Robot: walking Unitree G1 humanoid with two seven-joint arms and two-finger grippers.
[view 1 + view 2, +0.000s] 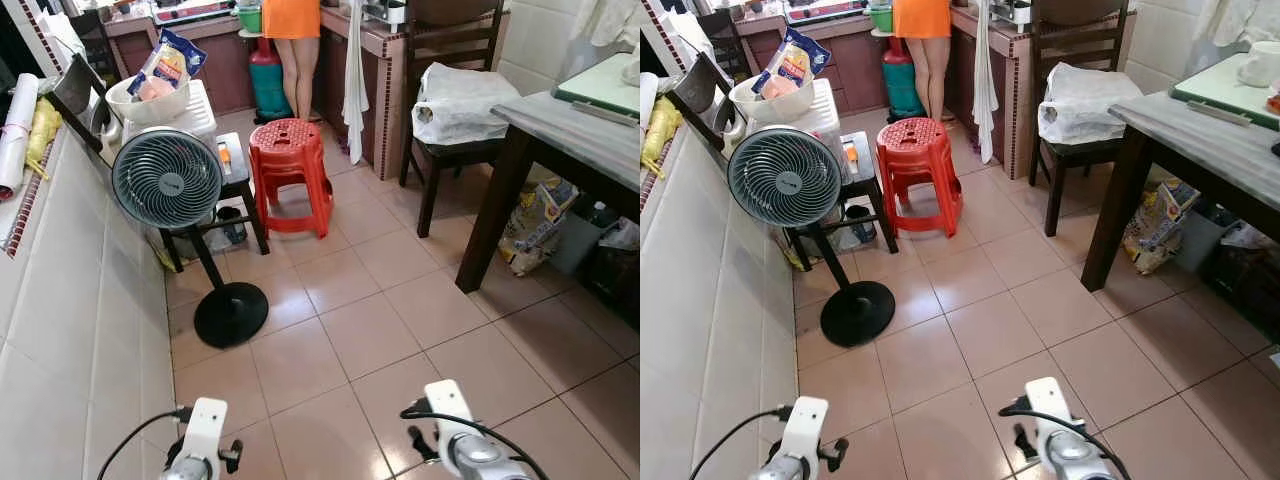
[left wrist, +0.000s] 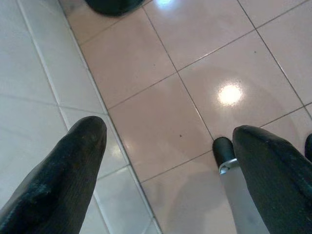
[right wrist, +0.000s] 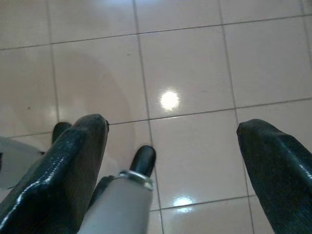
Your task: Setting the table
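Standing on a tiled floor, I am facing a dark-legged table at my right, where a green cutting board and a white cup are resting. My left gripper is hanging low beside the white tiled wall, fingers spread and holding nothing. My right gripper is hanging over the floor, likewise released and empty. Ahead, a fan is standing near a red stool, and a person is standing at the counter beyond.
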